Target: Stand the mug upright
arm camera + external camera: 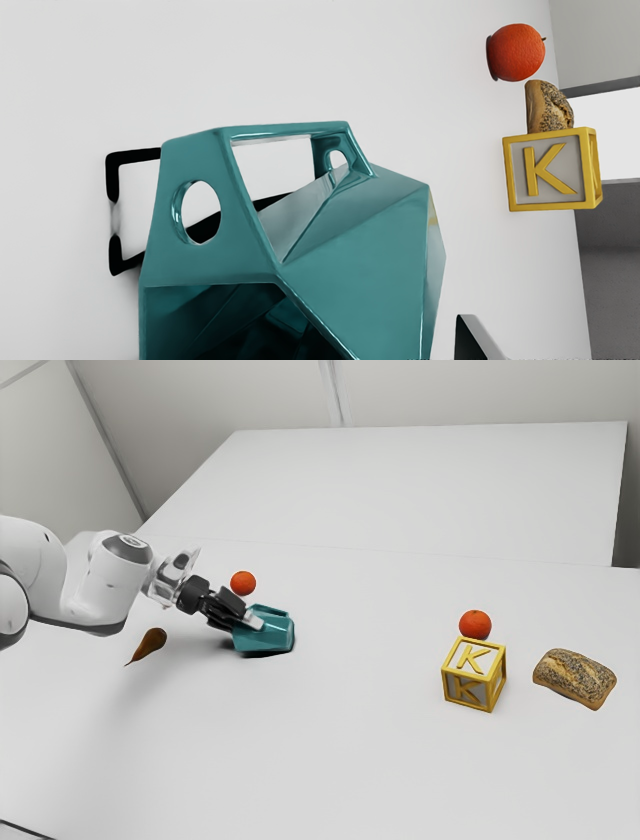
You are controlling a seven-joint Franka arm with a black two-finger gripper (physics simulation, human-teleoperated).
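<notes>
In the exterior view, the gripper [250, 622] is at the teal mug [277, 635], which lies on its side with its base toward the exterior view's right. In the wrist view, the faceted mug [360, 240] turns its dark mouth toward my hand, and its angular handle stands out from the side. My gripper [320, 345] is open: one finger [472, 342] stands outside the mug with a gap to its wall. I cannot make out the other finger against the mug's dark interior.
An orange [243, 583] sits behind the mug and a brown pear [150, 645] lies near the arm. Toward the exterior view's right are another orange [475, 624], a yellow-framed K block [474, 674] and a seeded bread loaf [575, 677], all on the white table [330, 760].
</notes>
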